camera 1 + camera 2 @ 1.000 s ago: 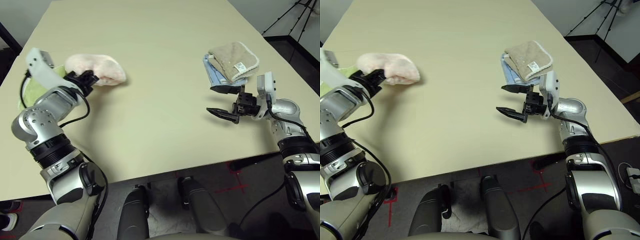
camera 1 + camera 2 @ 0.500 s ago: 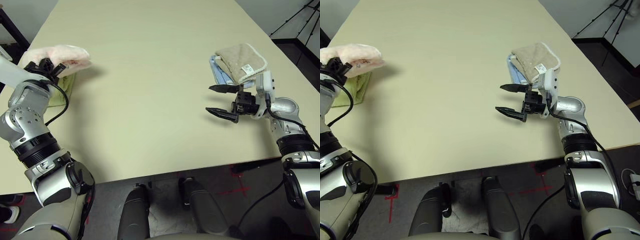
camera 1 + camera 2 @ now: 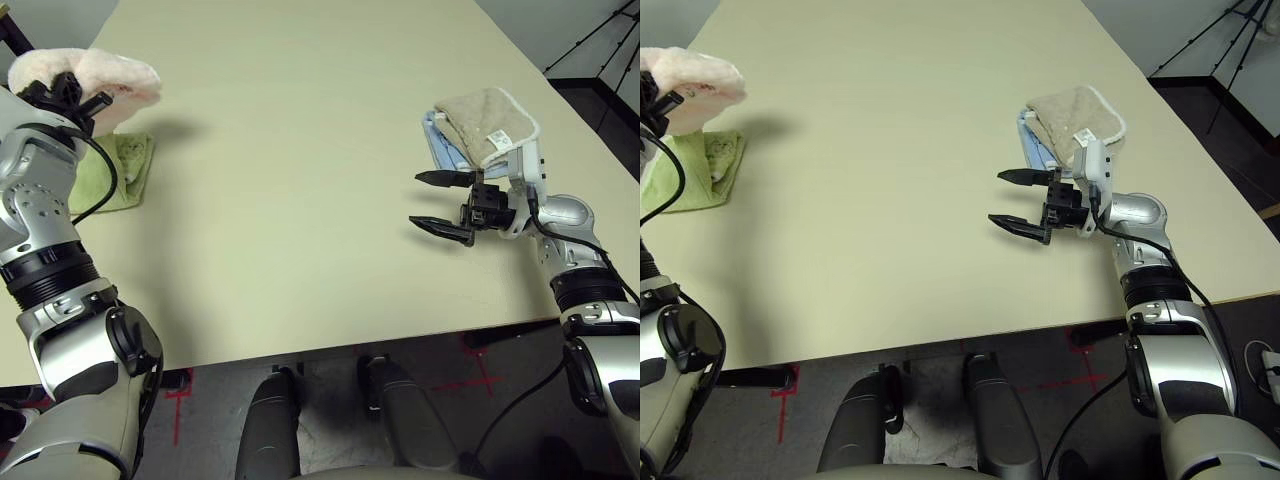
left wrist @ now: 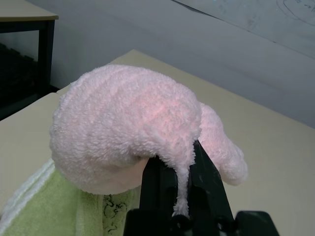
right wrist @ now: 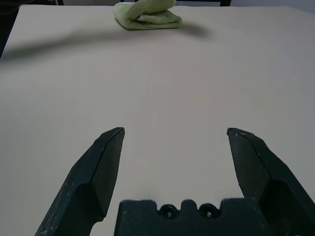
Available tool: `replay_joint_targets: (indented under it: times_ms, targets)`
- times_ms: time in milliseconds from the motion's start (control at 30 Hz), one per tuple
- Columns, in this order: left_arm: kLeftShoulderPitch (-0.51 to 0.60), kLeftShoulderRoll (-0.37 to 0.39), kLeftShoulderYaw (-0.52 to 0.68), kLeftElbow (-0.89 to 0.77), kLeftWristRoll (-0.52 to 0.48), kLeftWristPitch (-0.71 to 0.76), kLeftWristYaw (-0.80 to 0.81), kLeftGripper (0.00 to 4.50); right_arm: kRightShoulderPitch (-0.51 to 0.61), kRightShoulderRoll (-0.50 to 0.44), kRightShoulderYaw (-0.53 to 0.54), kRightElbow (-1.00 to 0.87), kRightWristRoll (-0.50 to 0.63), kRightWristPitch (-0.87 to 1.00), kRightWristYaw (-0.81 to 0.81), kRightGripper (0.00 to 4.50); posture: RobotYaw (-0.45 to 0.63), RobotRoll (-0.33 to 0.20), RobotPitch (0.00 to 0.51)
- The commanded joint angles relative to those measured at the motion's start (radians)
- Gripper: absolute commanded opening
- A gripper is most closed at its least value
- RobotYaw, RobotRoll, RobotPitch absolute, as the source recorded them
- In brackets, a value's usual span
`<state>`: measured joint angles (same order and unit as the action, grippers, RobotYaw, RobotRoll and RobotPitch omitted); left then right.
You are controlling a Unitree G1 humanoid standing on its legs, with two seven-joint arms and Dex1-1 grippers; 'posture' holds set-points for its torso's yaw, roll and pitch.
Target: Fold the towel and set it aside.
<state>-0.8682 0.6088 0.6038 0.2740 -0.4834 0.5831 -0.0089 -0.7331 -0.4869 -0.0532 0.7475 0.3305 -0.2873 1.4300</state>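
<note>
The pale pink towel (image 3: 95,74) is bunched into a folded bundle and hangs in the air at the table's far left, above the green towel (image 3: 112,172). My left gripper (image 3: 62,93) is shut on the pink towel (image 4: 128,123), its black fingers (image 4: 197,182) pinching the cloth's lower fold. Over the right half of the table my right gripper (image 3: 432,200) hovers open with nothing between its fingers (image 5: 98,167), just in front of the beige towel.
A folded green towel (image 3: 685,168) lies at the table's left edge, under the pink bundle. A beige towel (image 3: 490,122) rests on a blue one (image 3: 440,145) at the right. A tripod (image 3: 600,40) stands on the floor beyond the table's right edge.
My left arm has carried the pink towel leftward and up, from the table's left-middle to above the green towel. The right gripper has stayed put. The camera has shifted.
</note>
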Motion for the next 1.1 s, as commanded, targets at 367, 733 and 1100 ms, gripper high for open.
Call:
replay_joint_targets:
  times_ms: [367, 733, 1100]
  targets:
    - [-0.040, 0.040, -0.035, 0.030, 0.015, -0.049, -0.037, 0.01, 0.012, -0.005, 0.006, -0.011, -0.007, 0.009, 0.010, 4.50, -0.03, 0.000, 0.190]
    - [-0.008, 0.044, -0.031, 0.035, 0.023, -0.058, -0.038, 0.01, 0.023, -0.005, 0.008, -0.030, -0.008, 0.023, 0.007, 4.50, -0.04, 0.000, 0.199]
    - [0.097, 0.049, -0.043, 0.069, 0.113, -0.145, 0.000, 0.01, 0.035, -0.015, 0.006, -0.049, -0.006, 0.032, 0.007, 4.50, -0.04, 0.000, 0.201]
